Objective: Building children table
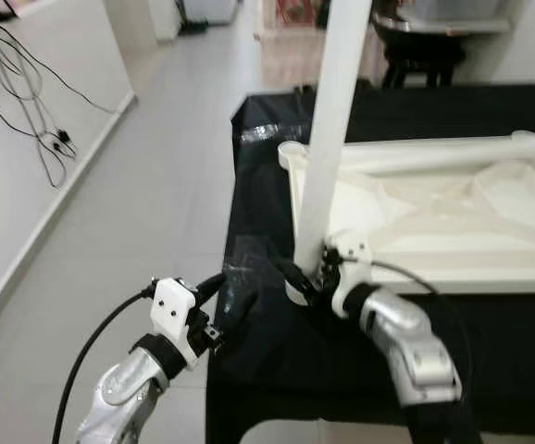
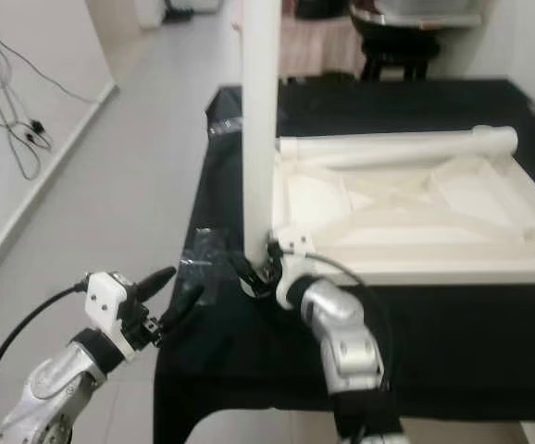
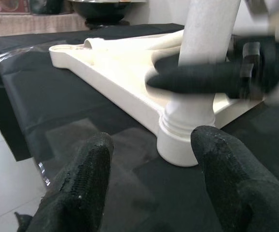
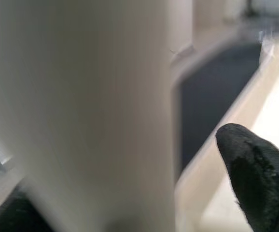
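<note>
Open around upright table leg (image 1: 328, 139), right tool (image 1: 306, 280); left tool (image 1: 229, 301) open nearby.

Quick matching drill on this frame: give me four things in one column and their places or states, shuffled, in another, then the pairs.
1. upright table leg
2. second leg
3. left gripper
4. right gripper

A. open, apart from the parts
B. lying across the far side of the upturned tabletop
C. standing at the tabletop's near corner
D. open around a leg's base

Pairs: 1-C, 2-B, 3-A, 4-D
</note>
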### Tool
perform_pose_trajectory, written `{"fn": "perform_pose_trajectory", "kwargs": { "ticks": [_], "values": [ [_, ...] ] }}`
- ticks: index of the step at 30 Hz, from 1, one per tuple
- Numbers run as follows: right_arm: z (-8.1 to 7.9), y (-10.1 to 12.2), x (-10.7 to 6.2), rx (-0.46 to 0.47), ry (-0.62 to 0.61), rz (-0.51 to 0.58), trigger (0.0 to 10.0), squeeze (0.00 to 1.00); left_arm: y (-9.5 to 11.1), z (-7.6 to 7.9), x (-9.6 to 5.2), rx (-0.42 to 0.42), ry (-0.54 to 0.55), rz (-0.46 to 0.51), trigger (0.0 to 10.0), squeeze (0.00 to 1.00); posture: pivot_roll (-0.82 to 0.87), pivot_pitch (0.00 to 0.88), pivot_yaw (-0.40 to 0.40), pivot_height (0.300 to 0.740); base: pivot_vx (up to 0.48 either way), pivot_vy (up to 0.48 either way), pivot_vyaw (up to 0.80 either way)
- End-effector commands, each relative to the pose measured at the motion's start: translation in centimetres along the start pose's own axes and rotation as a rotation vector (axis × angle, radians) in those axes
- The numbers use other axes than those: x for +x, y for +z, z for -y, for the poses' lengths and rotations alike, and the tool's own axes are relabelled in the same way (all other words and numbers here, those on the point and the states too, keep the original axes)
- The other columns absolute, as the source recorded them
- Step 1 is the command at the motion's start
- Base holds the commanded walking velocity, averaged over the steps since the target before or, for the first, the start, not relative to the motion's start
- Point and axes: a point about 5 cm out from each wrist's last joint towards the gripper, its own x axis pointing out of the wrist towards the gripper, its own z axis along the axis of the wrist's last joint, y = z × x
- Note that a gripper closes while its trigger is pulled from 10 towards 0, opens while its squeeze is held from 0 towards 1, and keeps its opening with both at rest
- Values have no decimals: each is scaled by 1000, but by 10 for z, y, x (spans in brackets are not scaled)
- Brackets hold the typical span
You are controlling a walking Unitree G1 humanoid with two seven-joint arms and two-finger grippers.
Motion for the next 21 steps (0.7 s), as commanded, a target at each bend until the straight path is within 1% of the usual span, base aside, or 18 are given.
{"fn": "perform_pose_trajectory", "kwargs": {
  "ticks": [1, 2, 4, 5, 6, 7, 8, 12, 13, 16, 17, 19, 21],
  "values": [
    [-4, 10, 9, -52, 207, 20, 10000, 1000, -4, 2, -2, -6, 3, -13, 10000, 0, -89, 131, 24, 740, 0, 0, 0],
    [-3, 14, 10, -80, 276, 19, 10000, 1000, -4, 2, -2, -6, 3, -13, 10000, 0, -88, 131, 22, 740, 0, 0, 0],
    [-3, 14, 10, -80, 276, 19, 10000, 1000, -4, 2, -2, -6, 3, -13, 10000, 0, -88, 131, 22, 740, 0, 0, 0],
    [-1, 17, 11, -108, 373, 3, 10000, 0, -4, 2, -2, -5, 4, -12, 10000, 0, -88, 131, 22, 740, 0, 0, 0],
    [10, 24, 19, -104, 466, -32, 10000, 0, -4, 3, -3, -4, 7, -12, 10000, 0, -80, 132, 19, 740, 0, 0, 0],
    [10, 24, 19, -104, 466, -32, 10000, 0, -4, 3, -3, -4, 7, -12, 10000, 0, -80, 132, 19, 740, 0, 0, 0],
    [14, 26, 22, -95, 484, -44, 10000, 0, -4, 4, -3, -4, 7, -12, 10000, 0, -73, 132, 17, 740, 0, 0, 0],
    [20, 30, 28, -81, 475, -62, 10000, 0, -4, 5, -4, -3, 7, -14, 10000, 0, -64, 132, 14, 740, 0, 0, 0],
    [29, 31, 34, -61, 458, -90, 4275, 0, -4, 6, -4, -2, 6, -17, 10000, 0, -60, 133, 12, 740, 0, 0, 0],
    [31, 31, 35, -53, 450, -98, 4275, 0, -4, 6, -5, -1, 6, -18, 10000, 0, -60, 133, 12, 740, 0, 0, 0],
    [34, 31, 35, -38, 454, -98, 0, 0, -4, 6, -5, -1, 7, -18, 10000, 0, -57, 135, 11, 740, 0, 0, 0],
    [40, 31, 31, -31, 449, -99, 0, 0, -4, 7, -5, -1, 7, -19, 10000, 0, -56, 135, 11, 740, 0, 0, 0],
    [43, 30, 28, -34, 444, -98, 0, 0, -4, 7, -5, -1, 7, -19, 10000, 0, -56, 135, 11, 740, 0, 0, 0]
  ]
}}
